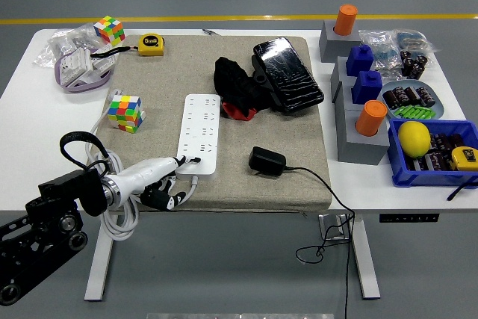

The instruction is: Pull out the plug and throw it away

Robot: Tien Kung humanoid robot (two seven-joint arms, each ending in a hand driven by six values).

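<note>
A black plug adapter [267, 161] lies loose on the beige mat [299, 132], out of the white power strip [200, 132]. Its black cable [328, 192] runs off the table's front edge to the right. My left hand [173, 179] sits at the strip's near end, by the mat's front edge. Its white index finger [179, 161] touches the strip's near end, and the dark fingers below are loosely bent. It holds nothing and is well left of the adapter. The right arm is out of view.
Two colour cubes [125, 111] [109, 29], a yellow tape measure [151, 43] and a black pouch [288, 74] on black cloth [235, 84] lie further back. Grey stands with blue and orange blocks [366, 110] and a blue bin [433, 155] fill the right. The strip's white cable [119, 214] coils by my arm.
</note>
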